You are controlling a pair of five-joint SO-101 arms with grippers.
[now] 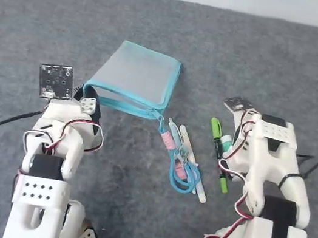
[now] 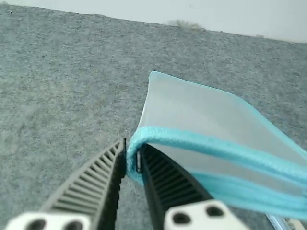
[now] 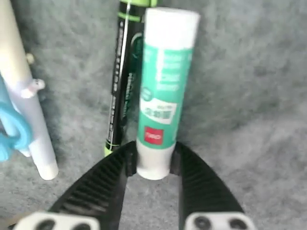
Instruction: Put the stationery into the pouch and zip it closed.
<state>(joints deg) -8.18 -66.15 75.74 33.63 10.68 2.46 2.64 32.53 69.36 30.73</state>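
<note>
My left gripper (image 2: 131, 155) is nearly shut, pinching the blue rim of the translucent pouch (image 2: 206, 115) on the grey mat (image 1: 279, 66). My right gripper (image 3: 152, 160) clamps a glue stick (image 3: 163, 81) at its end, just beside a green marker (image 3: 121, 81). A white pen (image 3: 24, 96) and the pouch's blue cord strap lie between the marker and the pouch. From above, my right arm hides its fingers.

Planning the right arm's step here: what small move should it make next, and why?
Probably lift the glue stick and carry it toward the pouch. The right gripper is shut on its end, beside the green marker, and the left gripper pinches the pouch's blue rim, apparently holding the mouth open.
</note>
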